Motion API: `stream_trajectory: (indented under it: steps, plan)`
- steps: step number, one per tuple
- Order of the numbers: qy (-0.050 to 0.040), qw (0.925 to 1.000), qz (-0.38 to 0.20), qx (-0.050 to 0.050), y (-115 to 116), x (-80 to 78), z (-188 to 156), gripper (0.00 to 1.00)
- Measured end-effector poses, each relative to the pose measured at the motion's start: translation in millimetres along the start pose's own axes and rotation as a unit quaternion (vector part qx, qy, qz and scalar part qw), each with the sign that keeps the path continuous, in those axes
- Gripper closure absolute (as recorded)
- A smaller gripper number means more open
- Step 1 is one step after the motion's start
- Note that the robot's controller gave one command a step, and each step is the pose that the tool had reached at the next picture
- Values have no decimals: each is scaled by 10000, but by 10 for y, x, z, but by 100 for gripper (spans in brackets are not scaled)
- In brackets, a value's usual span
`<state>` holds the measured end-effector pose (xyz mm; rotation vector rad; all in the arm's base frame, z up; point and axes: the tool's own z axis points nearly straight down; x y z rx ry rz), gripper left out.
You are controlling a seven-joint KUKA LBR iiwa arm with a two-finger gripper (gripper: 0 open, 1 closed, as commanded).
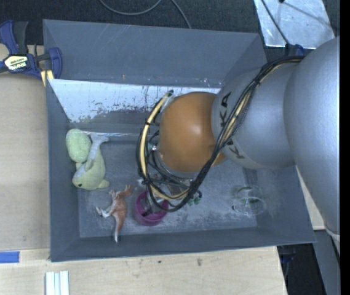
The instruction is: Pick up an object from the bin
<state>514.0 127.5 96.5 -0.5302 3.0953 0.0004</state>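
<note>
So, from my remote seat: the grey metal bin [162,54] takes up most of the camera view, and the silver arm [285,115] comes in from the right and covers a big chunk of the bin's right half. Its wrist has the orange cover [187,131] sitting over the middle of the floor, with yellow and black cables [144,141] looped round its left side.

The gripper [161,196] hangs below that cover, down low over the floor. I honestly can't tell whether it's open or closed, since the wrist and the cables are in the way.

On the left side lies a pale green plush toy [86,161], well apart from the gripper. Nearer the lower wall there's a small brown toy animal [119,209] lying on its side. Just to its right sits a purple round thing [147,214], ring- or cup-shaped, partly tucked under the gripper's lower end. That's the item closest to it, but I can't see if they touch. Off to the right is a small clear plastic piece [247,200], on its own.
</note>
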Motion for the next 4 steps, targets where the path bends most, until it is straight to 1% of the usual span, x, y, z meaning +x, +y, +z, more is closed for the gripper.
stream_trajectory:
  steps: [2,4]
  plan:
    - [-14,10000,4,2,-2,-7,-210,100]
    - [-7,10000,6,2,-2,-5,-376,100]
